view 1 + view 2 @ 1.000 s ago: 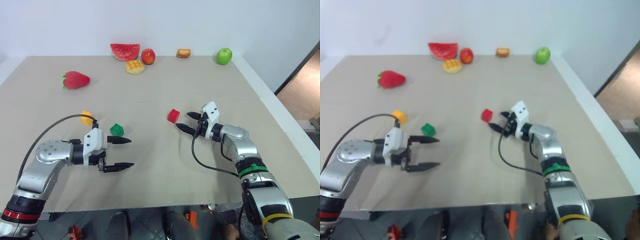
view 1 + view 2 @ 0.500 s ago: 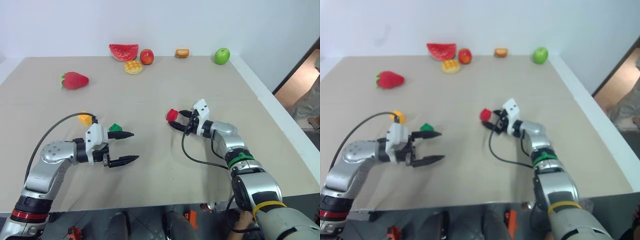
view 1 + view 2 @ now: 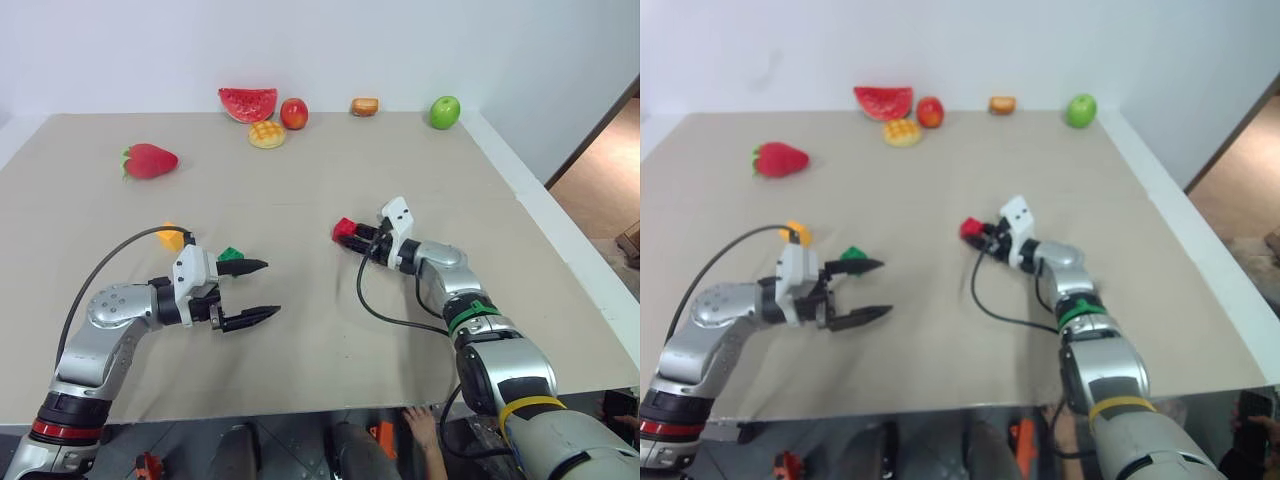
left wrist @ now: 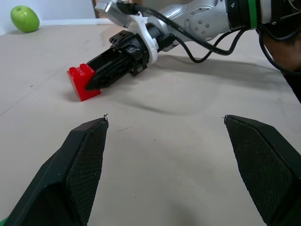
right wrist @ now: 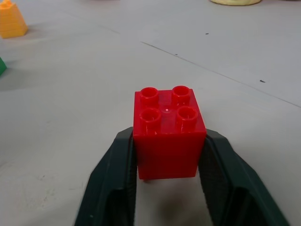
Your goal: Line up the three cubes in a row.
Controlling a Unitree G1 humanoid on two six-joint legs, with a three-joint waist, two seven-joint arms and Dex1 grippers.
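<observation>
Right of the green cube [image 3: 231,254] and well apart, I have my right gripper [image 5: 168,162] pinching the red cube [image 5: 167,131] to carry it into line, my left gripper [image 3: 252,292] spread beside green, the yellow-orange cube [image 3: 171,237] just beyond.

Right gripper [image 3: 980,233] sits near mid-tabletop [image 3: 940,330], its black fingers closed on the red cube [image 3: 970,229]. Left gripper [image 3: 872,289] points toward the right arm with its two fingers spread apart, nothing between them; green cube [image 3: 851,254] lies just behind its upper finger, yellow-orange cube [image 3: 797,233] a little further out beside the cable. Along the far edge: watermelon slice [image 3: 882,101], waffle toy [image 3: 902,132], red apple [image 3: 930,111], small orange piece [image 3: 1002,104], green apple [image 3: 1081,110]; strawberry [image 3: 779,159] apart to the left.
</observation>
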